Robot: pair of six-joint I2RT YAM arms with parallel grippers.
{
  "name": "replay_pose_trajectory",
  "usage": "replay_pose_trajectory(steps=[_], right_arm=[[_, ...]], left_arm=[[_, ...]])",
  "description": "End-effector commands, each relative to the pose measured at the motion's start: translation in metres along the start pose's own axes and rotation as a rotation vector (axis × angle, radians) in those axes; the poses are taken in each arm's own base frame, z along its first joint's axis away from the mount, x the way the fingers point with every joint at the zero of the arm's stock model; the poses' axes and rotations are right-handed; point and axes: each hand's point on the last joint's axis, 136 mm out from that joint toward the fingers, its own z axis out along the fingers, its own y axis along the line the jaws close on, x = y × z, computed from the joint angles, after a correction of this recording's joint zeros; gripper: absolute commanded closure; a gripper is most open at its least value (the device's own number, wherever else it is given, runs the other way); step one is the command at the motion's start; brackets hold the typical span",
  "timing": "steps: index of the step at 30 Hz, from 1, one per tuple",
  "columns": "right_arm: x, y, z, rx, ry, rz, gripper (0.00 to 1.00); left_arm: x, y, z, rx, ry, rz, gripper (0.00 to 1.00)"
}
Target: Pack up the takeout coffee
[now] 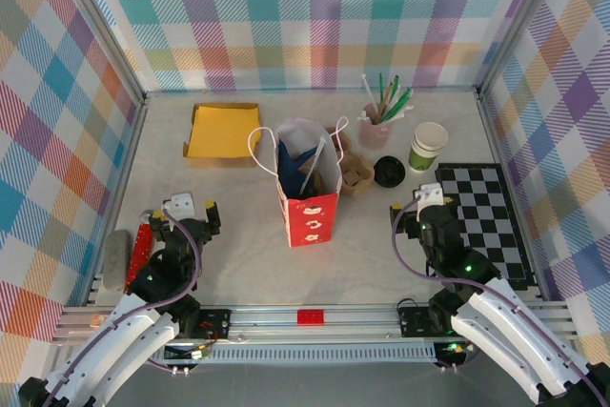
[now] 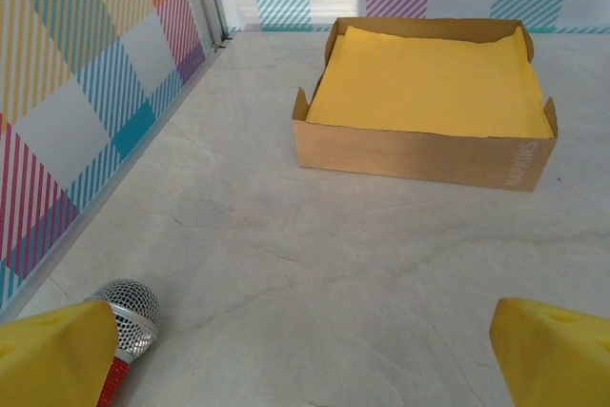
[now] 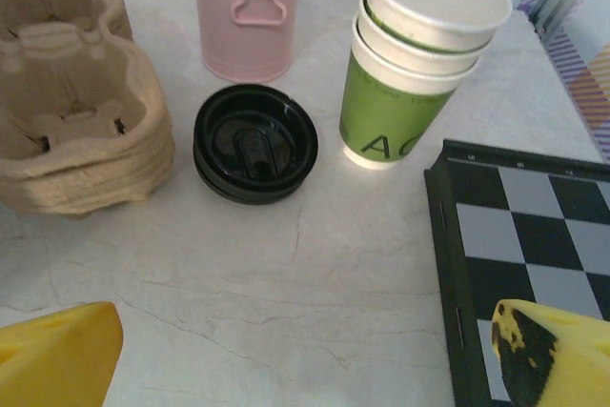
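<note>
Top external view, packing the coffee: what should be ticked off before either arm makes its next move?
1. Left gripper open and holding nothing: ok.
2. Right gripper open and holding nothing: ok.
3. Red bag upright with its mouth open: ok.
4. Room left in the bag: cannot tell; something blue and white already sits inside.
5. Takeout coffee picked out as the target: cannot tell. Ahead of the right gripper stand a lidless cup stack and a loose black lid, side by side and apart on the table.
</note>
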Motion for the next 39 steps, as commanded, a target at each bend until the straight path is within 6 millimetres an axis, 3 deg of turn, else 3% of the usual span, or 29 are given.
replay_pose_trajectory(steps=[1, 18, 30, 39], right_arm=[[-0.005, -0.007, 0.002, 0.043, -0.044, 0.056, 0.01], [0.031, -0.023, 0.000, 0.103, -0.106, 0.079, 0.01], [0.018, -0.029, 0.000, 0.136, -0.209, 0.070, 0.01], [0.010, -0.025, 0.011, 0.149, -0.234, 0.035, 0.01]], left_arm=[[0.000, 0.004, 0.004, -0.034, -0.031, -0.026, 0.00], [0.025, 0.007, 0.009, -0.058, -0.002, -0.010, 0.00], [0.022, 0.014, 0.009, -0.095, -0.036, -0.017, 0.00], [0.017, 0.018, 0.006, -0.097, -0.092, -0.043, 0.00]])
